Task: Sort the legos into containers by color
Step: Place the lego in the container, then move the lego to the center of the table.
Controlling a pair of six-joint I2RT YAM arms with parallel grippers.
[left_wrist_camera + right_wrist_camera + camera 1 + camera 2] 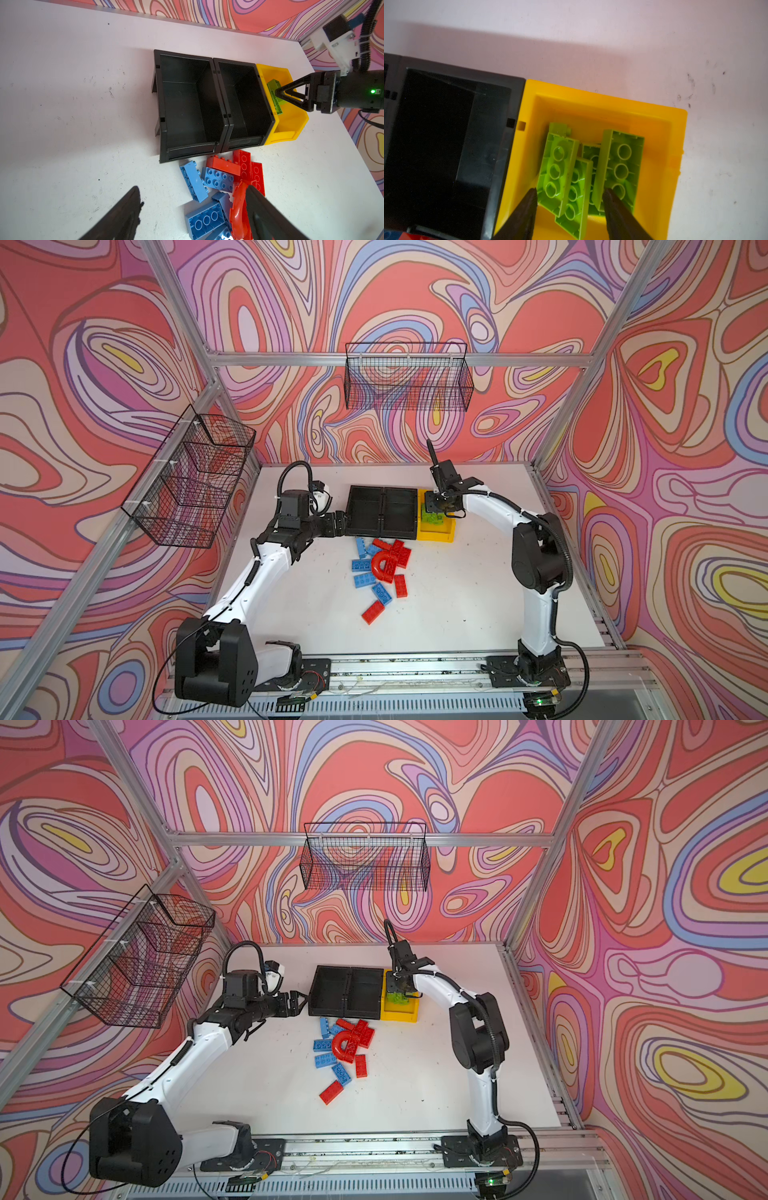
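Note:
Three joined containers stand at the table's back: two black bins (382, 490) with nothing showing inside and a yellow bin (436, 536). Several lime green legos (619, 164) lie in the yellow bin. My right gripper (570, 193) hangs over them, open, its fingertips on either side of the green pile. Red and blue legos (384, 568) lie loose in front of the bins, among them a red arch (378, 567). My left gripper (341, 523) is open beside the left black bin, holding nothing. Its wrist view shows the blue bricks (204, 220) and the arch (238, 209).
A black wire basket (191, 481) hangs on the left wall and another (409, 381) on the back wall. One red brick (372, 612) lies apart, nearer the front. An aluminium rail (415, 668) with both arm bases runs along the front edge.

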